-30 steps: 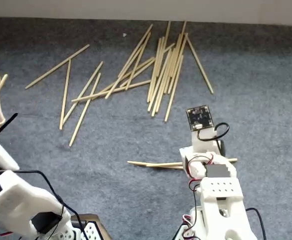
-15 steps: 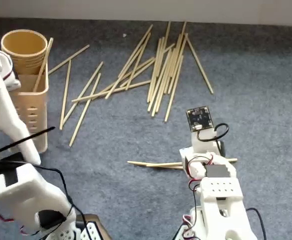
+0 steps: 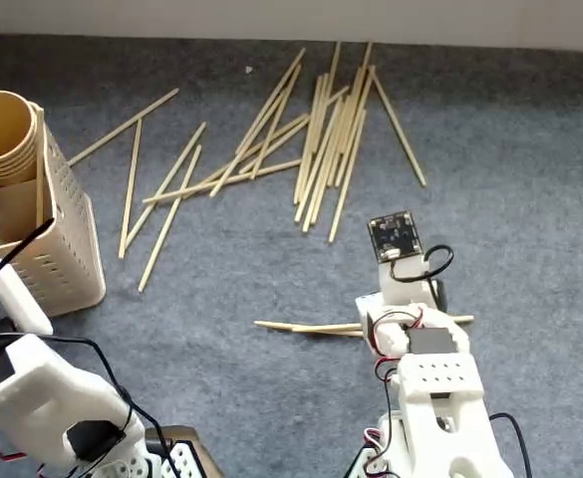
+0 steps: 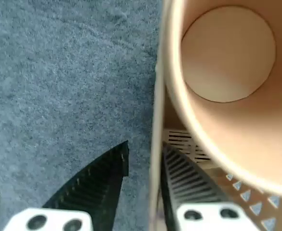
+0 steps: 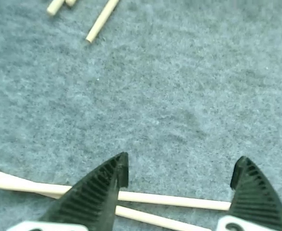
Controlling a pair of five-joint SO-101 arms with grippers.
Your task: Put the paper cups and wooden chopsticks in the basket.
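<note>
A tan perforated basket [image 3: 64, 249] stands at the left with stacked paper cups [image 3: 2, 134] and one chopstick [image 3: 40, 189] in it. My left gripper [image 4: 145, 147] hangs just above the basket's edge [image 4: 189, 144], narrowly open. That chopstick [image 4: 155, 139] rests against one finger, with carpet showing on its other side, and the cup [image 4: 227, 62] is close beside it. Many wooden chopsticks [image 3: 321, 139] lie scattered at the back. My right gripper [image 5: 179, 168] stands wide open over two chopsticks [image 5: 174, 201] lying on the carpet [image 3: 311, 327].
Grey carpet covers the whole table. A loose group of chopsticks [image 3: 161, 189] lies between the basket and the main pile. The right arm [image 3: 426, 378] stands at the front right, the left arm [image 3: 42, 398] at the front left.
The basket with the cups slid in from the left edge and now stands further into view. The left arm swung with it. The right arm kept still.
</note>
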